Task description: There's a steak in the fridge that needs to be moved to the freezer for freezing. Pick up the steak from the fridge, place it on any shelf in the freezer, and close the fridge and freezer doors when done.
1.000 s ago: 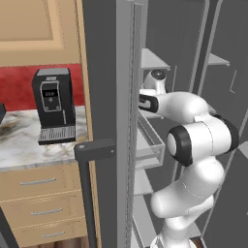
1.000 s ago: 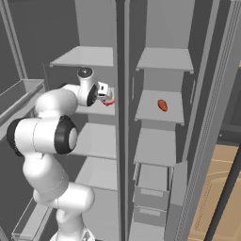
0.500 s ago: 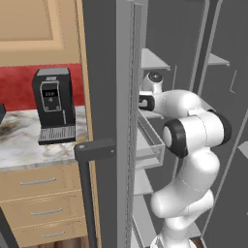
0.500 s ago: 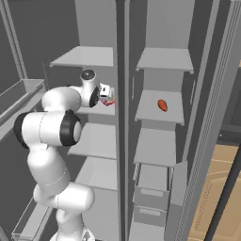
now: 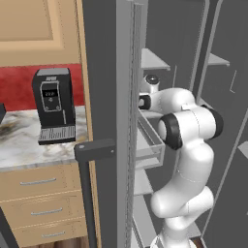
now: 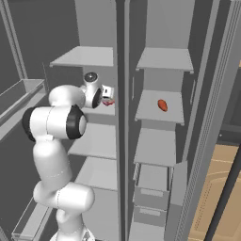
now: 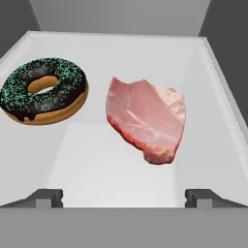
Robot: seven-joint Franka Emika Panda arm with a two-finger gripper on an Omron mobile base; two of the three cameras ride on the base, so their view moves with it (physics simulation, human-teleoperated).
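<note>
Pale fridge shelf (image 7: 121, 164) held the flat pinkish-red steak (image 7: 147, 119) beside a chocolate sprinkled doughnut (image 7: 43, 90), two-finger gripper (image 7: 124, 196) spread wide just short of it, nothing grasped, freezer transfer and both doors pending.

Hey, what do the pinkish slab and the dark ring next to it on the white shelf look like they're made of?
The pinkish-red slab looks like raw meat: matte, marbled, paler fatty edge. The dark ring seems a baked doughnut: glossy chocolate glaze, green sprinkles, tan underside.
</note>
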